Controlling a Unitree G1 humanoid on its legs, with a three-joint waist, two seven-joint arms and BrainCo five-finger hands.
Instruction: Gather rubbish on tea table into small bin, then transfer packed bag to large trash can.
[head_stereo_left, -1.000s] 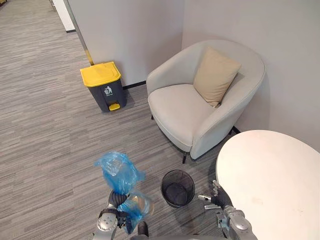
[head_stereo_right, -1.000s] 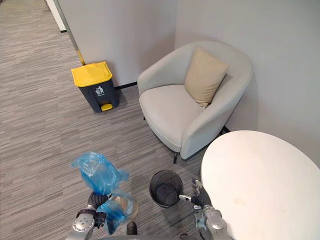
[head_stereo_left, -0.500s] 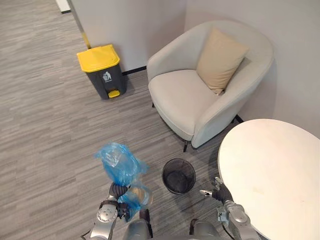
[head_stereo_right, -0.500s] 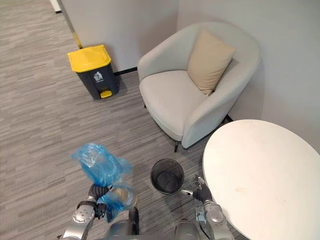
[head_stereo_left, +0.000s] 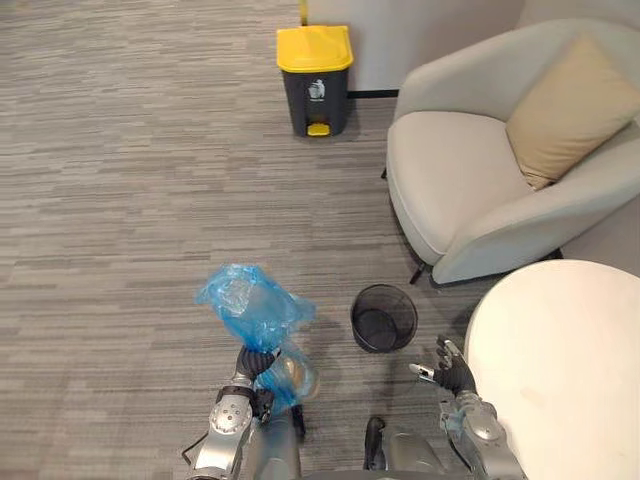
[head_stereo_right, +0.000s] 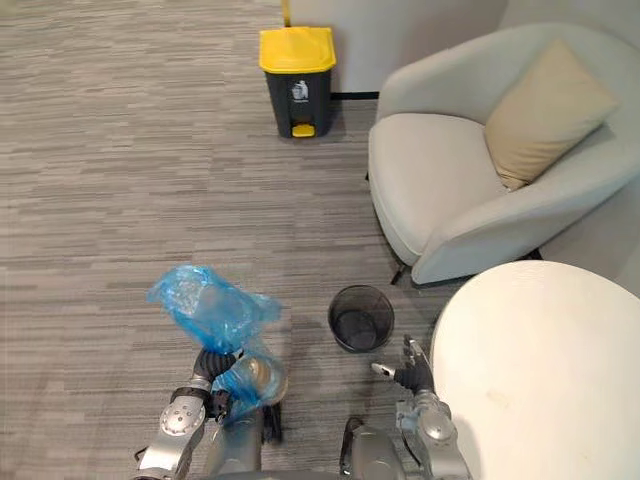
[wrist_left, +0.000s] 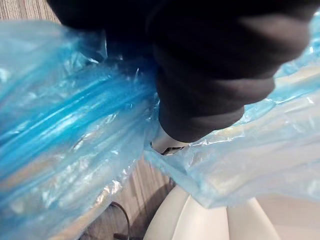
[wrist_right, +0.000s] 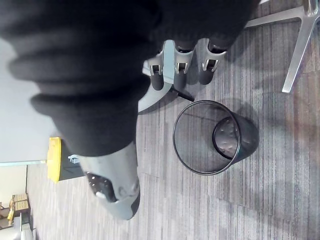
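Observation:
My left hand (head_stereo_left: 252, 364) is shut on the gathered neck of a blue plastic bag (head_stereo_left: 250, 305). The bag's loose top puffs up above the fist and its filled bottom (head_stereo_right: 250, 378) hangs below. In the left wrist view the blue bag (wrist_left: 65, 130) wraps close around the hand. The small black mesh bin (head_stereo_left: 383, 318) stands on the floor between my hands, with nothing visible in it. My right hand (head_stereo_left: 448, 374) hovers open beside the table edge, right of the mesh bin (wrist_right: 215, 137). The large grey trash can (head_stereo_left: 315, 65) with a yellow lid stands shut at the far wall.
A round white tea table (head_stereo_left: 570, 380) fills the lower right, its top bare. A light grey armchair (head_stereo_left: 470, 190) with a tan cushion (head_stereo_left: 570, 110) stands at the right, behind the mesh bin. Grey carpet (head_stereo_left: 130, 180) stretches open toward the trash can.
The whole picture has swung, so the trash can now lies near the top centre and the armchair further right. The left hand still grips the bag; the right hand stays open.

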